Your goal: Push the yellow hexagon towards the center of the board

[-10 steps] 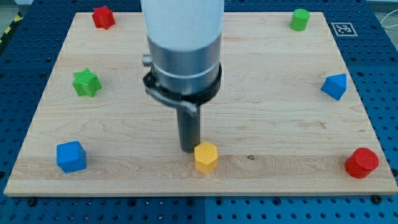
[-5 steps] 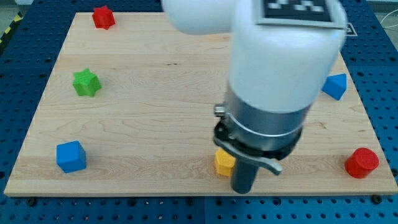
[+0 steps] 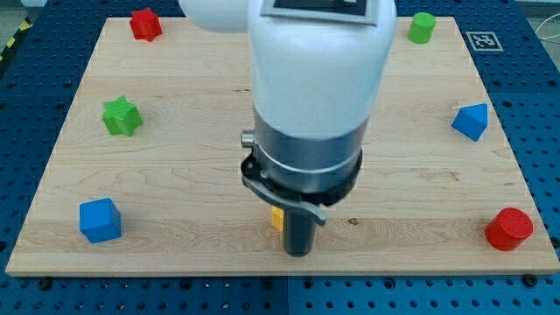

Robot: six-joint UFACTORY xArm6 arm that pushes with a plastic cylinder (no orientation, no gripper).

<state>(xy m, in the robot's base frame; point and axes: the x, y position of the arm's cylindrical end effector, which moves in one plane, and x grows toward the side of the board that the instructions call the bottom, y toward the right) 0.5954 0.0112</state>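
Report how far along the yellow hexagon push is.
Done: my tip sits at the view's bottom side of the yellow hexagon, which is mostly hidden behind the rod. In hand: lining up the push toward the view's top. Left: the hexagon lies near the board's bottom edge, well short of center.

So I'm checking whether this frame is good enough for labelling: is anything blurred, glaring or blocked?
Camera view: lighting is even, with no strong glare on the board. The arm's white housing looms large and looks soft. It hides most of the yellow block, so its shape can't be made out. My tip is sharp, at that sliver's right. The edge blocks are crisp, like the blue cube.
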